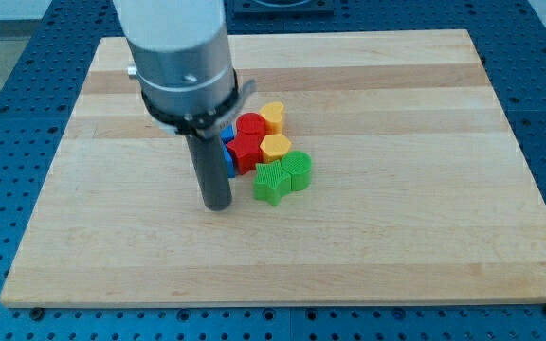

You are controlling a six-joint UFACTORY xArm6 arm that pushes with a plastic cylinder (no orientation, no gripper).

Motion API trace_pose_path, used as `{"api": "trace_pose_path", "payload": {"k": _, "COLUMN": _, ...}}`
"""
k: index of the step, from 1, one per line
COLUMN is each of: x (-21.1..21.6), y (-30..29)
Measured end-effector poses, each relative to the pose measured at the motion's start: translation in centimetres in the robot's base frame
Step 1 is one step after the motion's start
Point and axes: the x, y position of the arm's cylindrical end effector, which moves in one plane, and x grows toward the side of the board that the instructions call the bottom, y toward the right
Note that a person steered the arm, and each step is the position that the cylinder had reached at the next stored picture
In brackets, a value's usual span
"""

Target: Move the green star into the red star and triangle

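The green star (272,183) lies at the lower edge of a tight cluster near the board's middle. It touches a second green block (298,169) on its right. Just above and to its left sits the red star (245,150), with another red block (250,124) above that. Two blue blocks (228,159), shapes unclear, are partly hidden behind my rod at the cluster's left. My tip (217,205) rests on the board to the left of the green star, a small gap apart, and below the blue blocks.
A yellow heart (273,116) sits at the cluster's top right and a yellow hexagon (276,147) lies between the red star and the green blocks. The wooden board (425,218) lies on a blue perforated table.
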Motion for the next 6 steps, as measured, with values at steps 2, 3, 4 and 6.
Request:
{"api": "trace_pose_path", "payload": {"k": 2, "x": 1.3, "y": 2.1}}
{"api": "trace_pose_path", "payload": {"k": 3, "x": 0.2, "y": 11.1}}
{"api": "trace_pose_path", "payload": {"k": 4, "x": 0.2, "y": 11.7}}
{"api": "trace_pose_path", "payload": {"k": 6, "x": -2.7, "y": 12.6}}
